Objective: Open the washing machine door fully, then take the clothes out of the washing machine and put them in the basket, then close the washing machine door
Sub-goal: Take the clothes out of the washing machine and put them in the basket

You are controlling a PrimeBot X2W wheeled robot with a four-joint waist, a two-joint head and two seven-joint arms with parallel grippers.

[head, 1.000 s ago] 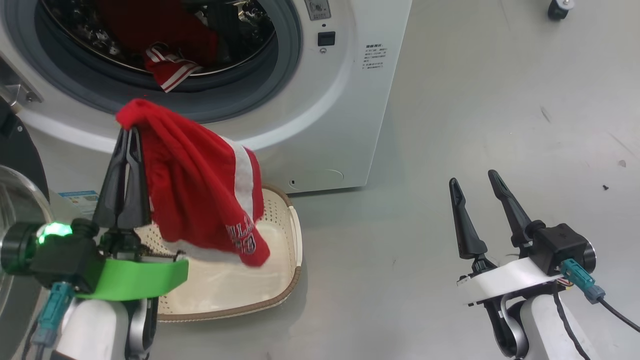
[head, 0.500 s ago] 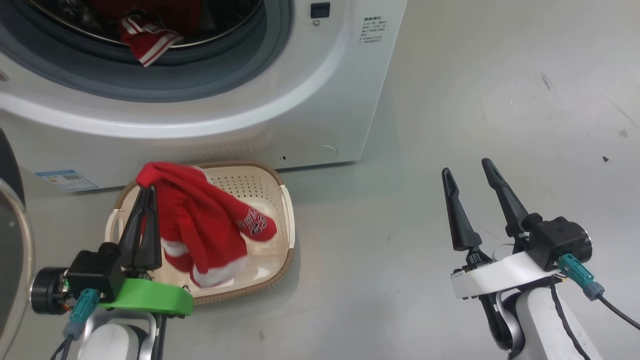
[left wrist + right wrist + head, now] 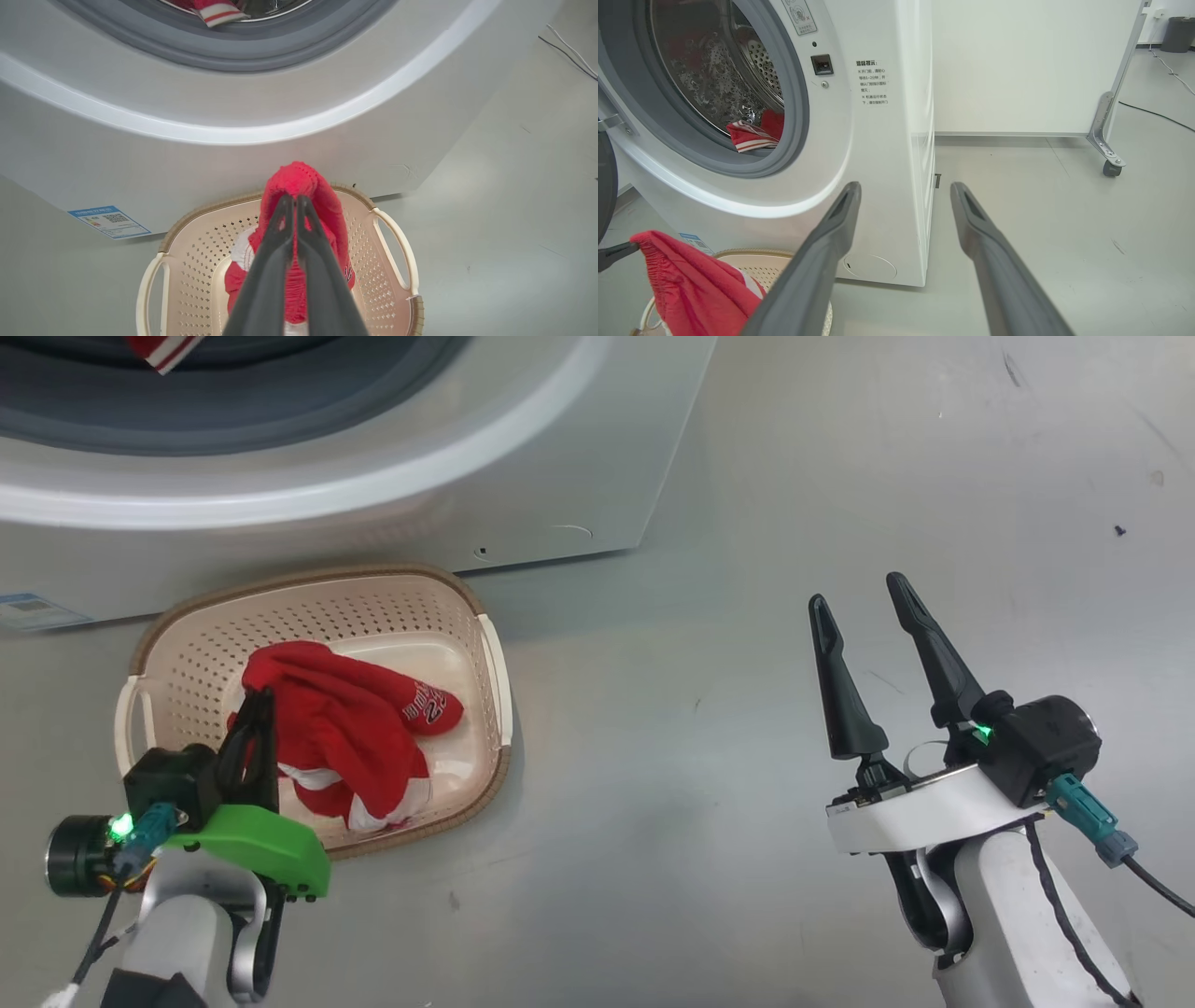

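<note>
1. Fingers of my left gripper (image 3: 292, 199) are pressed tight together, pinching a fold of the red jersey (image 3: 355, 728).
2. Jersey's lower folds lie inside the basket (image 3: 308, 581), and its top is bunched over the tips.
3. Out to the side, my right gripper (image 3: 857, 590) hangs over bare floor (image 3: 700, 756), well apart from the basket, jaws spread wide with nothing between them.
4. Further off, the washing machine (image 3: 523, 476) stands just behind the basket, with a second red-and-white garment (image 3: 747, 136) at the front lip of its drum (image 3: 714, 84).
</note>
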